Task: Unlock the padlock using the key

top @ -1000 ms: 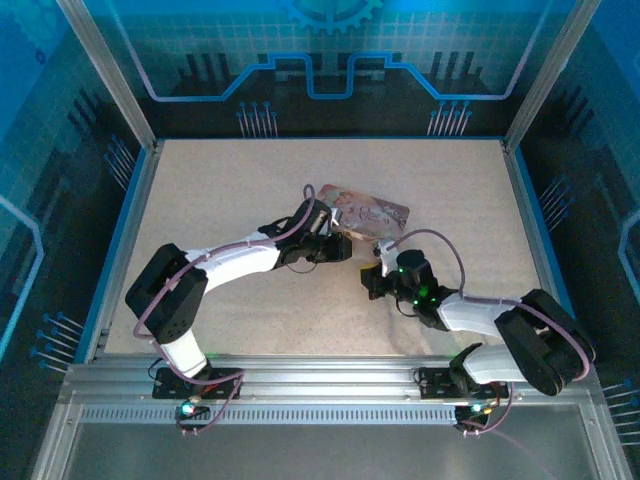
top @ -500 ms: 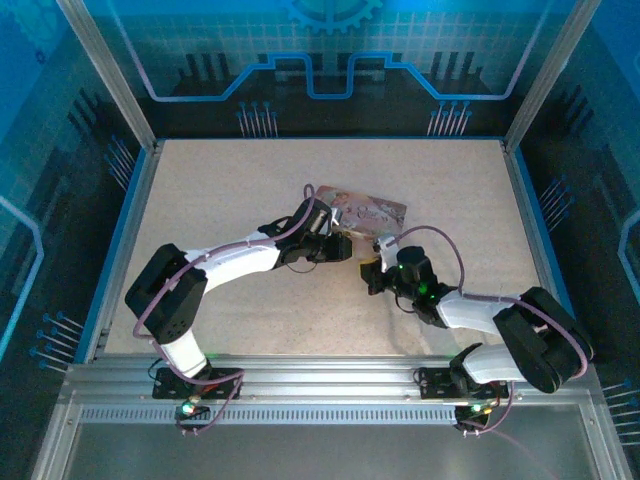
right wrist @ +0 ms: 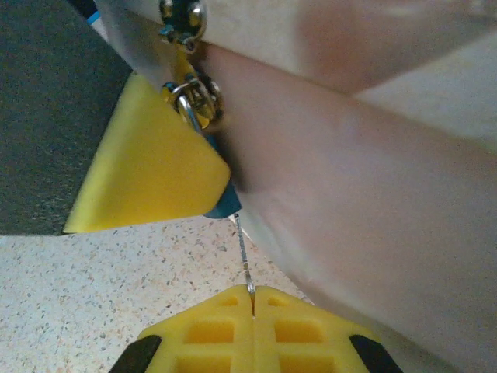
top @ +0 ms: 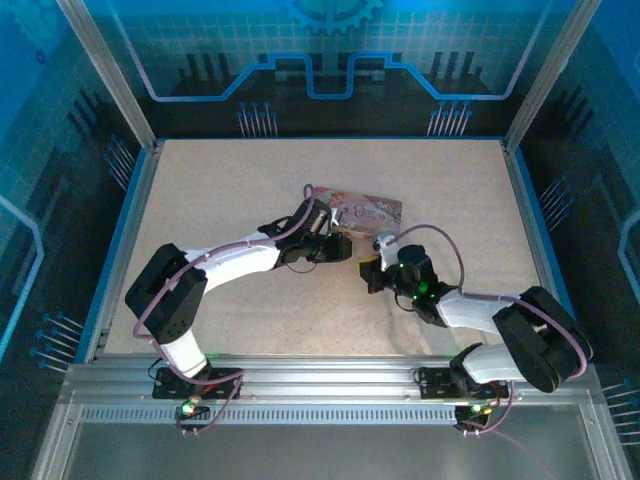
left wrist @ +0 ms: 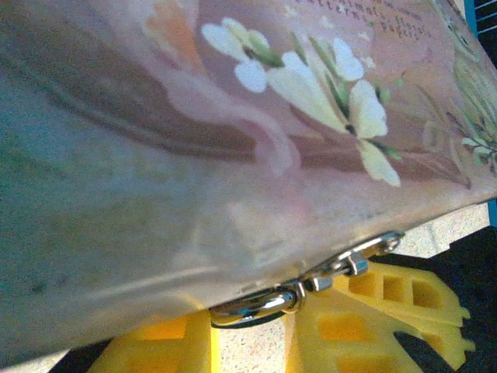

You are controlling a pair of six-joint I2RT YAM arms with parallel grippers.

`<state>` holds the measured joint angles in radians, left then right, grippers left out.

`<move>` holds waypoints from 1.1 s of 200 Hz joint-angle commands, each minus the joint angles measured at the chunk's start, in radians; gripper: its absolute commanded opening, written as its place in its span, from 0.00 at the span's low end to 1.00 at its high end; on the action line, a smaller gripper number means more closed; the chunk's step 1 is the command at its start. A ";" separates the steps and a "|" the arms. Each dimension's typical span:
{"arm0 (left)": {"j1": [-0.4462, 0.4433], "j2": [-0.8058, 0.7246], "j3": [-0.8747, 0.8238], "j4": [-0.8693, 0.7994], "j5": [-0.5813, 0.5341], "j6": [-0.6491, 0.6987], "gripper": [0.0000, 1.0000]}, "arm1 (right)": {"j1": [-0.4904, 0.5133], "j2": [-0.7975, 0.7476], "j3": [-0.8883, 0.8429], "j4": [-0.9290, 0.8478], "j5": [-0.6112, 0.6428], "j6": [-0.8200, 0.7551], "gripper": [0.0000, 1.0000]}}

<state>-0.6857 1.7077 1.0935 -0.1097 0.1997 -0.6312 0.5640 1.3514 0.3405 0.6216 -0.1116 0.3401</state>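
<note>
The top external camera sits high behind the arm bases, looking down and forward over the whole surface [top: 220,190] from afar. The left wrist camera, past its yellow fingers [left wrist: 373,303], is pressed close against the flowered face of the pink tin [left wrist: 233,116]; the right wrist camera looks low along the surface, very near the tin's side. All three views share that tin.

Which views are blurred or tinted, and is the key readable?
Top external: sharp, blue-tinted. Left wrist: pink tin too close, soft. Right wrist: tin blurred, but the key reads as a thin sliver pinched by the right gripper.
</note>
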 commanded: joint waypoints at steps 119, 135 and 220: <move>-0.007 -0.057 0.048 0.051 0.019 -0.011 0.22 | 0.031 0.063 0.016 0.095 0.033 0.027 0.00; -0.008 -0.057 0.049 0.051 0.020 -0.010 0.22 | 0.029 0.066 0.015 0.103 0.032 0.028 0.00; -0.007 -0.061 0.046 0.053 0.019 -0.013 0.22 | 0.020 0.057 -0.004 0.132 -0.003 0.030 0.00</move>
<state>-0.6857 1.7042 1.0935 -0.1085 0.1997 -0.6495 0.5835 1.4086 0.3408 0.7067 -0.0902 0.3656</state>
